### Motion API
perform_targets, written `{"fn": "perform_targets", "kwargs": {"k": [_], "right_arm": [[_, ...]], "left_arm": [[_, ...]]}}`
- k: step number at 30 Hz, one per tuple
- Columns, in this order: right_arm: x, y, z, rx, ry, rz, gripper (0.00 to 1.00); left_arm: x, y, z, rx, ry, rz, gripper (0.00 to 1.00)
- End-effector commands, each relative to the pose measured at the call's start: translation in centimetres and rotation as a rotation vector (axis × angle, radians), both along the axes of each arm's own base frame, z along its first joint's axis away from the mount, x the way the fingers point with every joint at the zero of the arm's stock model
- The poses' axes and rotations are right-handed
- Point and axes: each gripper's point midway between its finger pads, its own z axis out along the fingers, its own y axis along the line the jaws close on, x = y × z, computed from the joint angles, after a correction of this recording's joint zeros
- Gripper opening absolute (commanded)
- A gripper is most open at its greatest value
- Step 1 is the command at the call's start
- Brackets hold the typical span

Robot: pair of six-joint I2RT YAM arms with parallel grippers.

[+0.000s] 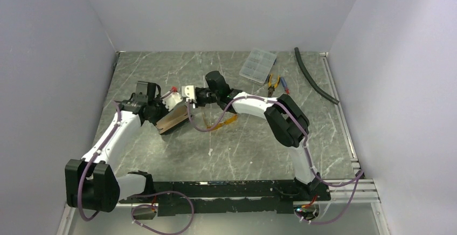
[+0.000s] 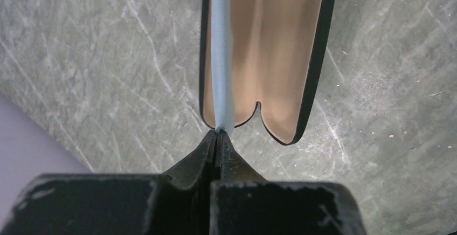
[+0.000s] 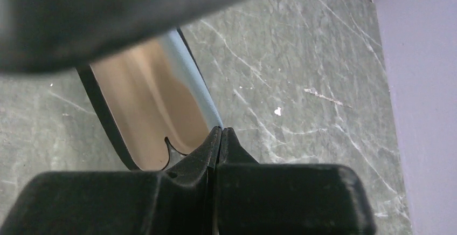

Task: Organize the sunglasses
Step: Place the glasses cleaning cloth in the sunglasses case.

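Observation:
The sunglasses (image 1: 229, 120) lie on the table just right of the glasses case, partly under the right arm's cable. They are out of both wrist views. The tan-and-black glasses case (image 1: 173, 119) is open, its tan inside showing in the left wrist view (image 2: 275, 57) and in the right wrist view (image 3: 151, 105). My left gripper (image 1: 163, 105) (image 2: 217, 132) is shut on a light-blue cloth over the case. My right gripper (image 1: 189, 99) (image 3: 221, 130) is shut on the same light-blue cloth (image 3: 188, 78) from the other end.
A clear plastic organiser box (image 1: 258, 65) sits at the back. Orange-handled pliers (image 1: 274, 84) lie just below it. A black hose (image 1: 315, 78) runs along the back right. Grey walls close in three sides.

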Motion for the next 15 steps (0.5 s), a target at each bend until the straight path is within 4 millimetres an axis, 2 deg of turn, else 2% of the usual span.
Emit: {"fn": "perform_targets", "kwargs": {"k": [1, 6, 15], "right_arm": [[0.4, -0.1, -1.2, -0.036, -0.06, 0.039, 0.0], [0.0, -0.5, -2.7, -0.066, -0.055, 0.058, 0.0], [-2.3, -1.9, -5.2, -0.147, -0.018, 0.135, 0.0]], "left_arm": [[-0.2, 0.3, -2.5, 0.025, 0.024, -0.035, 0.03], [-0.3, 0.2, -3.7, -0.001, 0.053, -0.047, 0.03], [-2.9, -1.2, -5.6, -0.07, 0.167, -0.105, 0.03]]}}
